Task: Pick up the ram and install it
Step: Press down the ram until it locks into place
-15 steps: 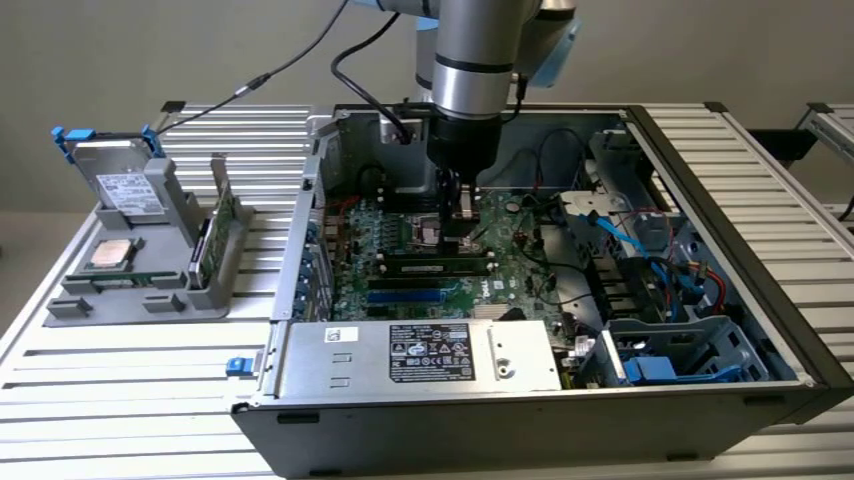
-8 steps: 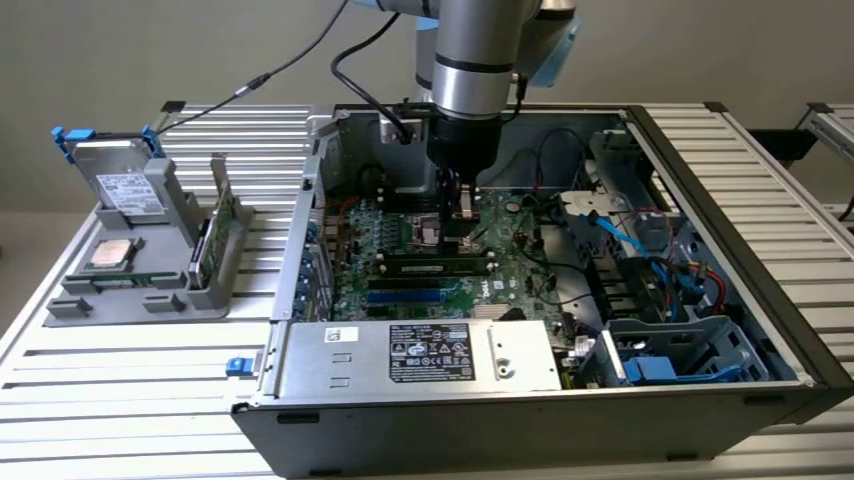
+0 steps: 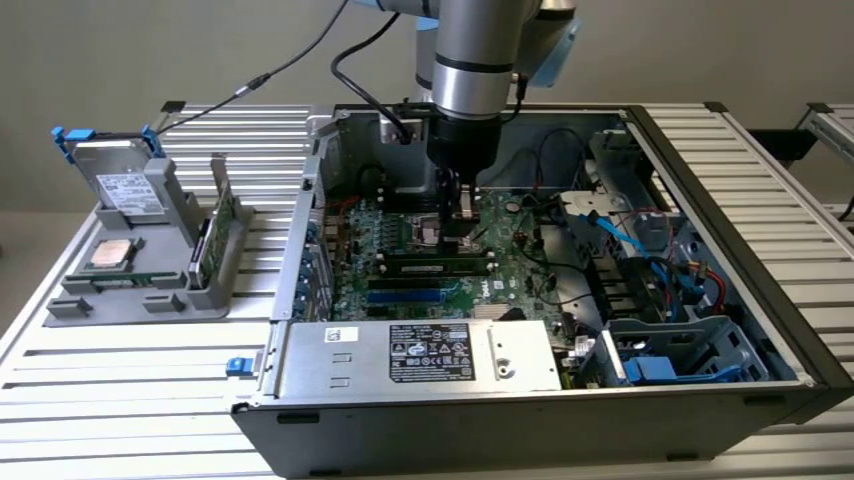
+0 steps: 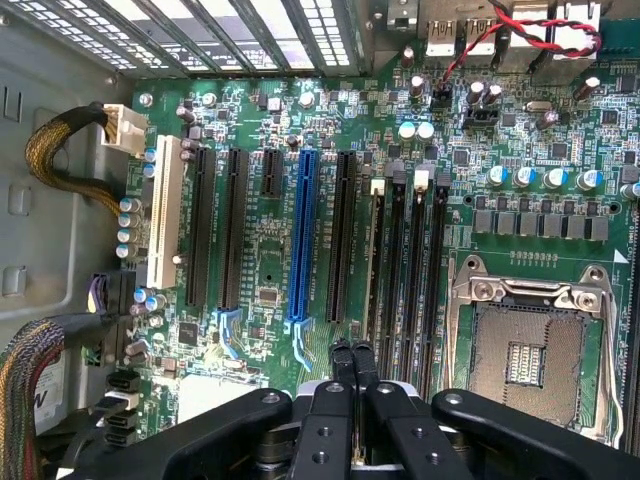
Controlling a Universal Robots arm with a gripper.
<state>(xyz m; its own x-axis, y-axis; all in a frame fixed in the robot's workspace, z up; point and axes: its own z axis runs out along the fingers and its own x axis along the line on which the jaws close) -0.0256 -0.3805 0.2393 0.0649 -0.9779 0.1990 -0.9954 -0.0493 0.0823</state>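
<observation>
Table: slatted metal bench [image 3: 134, 350], open PC case [image 3: 747, 200] at frame centre and right.
Gripper: gripper [image 3: 458, 215] low over the motherboard [image 3: 400, 290], frame centre; fingertips [image 4: 341, 362] pressed together, and we see nothing between them.
Ram: ram [image 3: 434, 266] lies along a slot just under the gripper in the frame, apart from it; we think it is seated.
Handling: we judge it light, stiff and fragile; pinch the flat faces near the top edge.

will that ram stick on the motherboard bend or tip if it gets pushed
The ram is a thin flat board, so probably stiff lengthwise but easily stressed sideways. It stands on its narrow edge on the motherboard, so it would likely tip unless a slot grips it. Slim, so probably light.
</observation>
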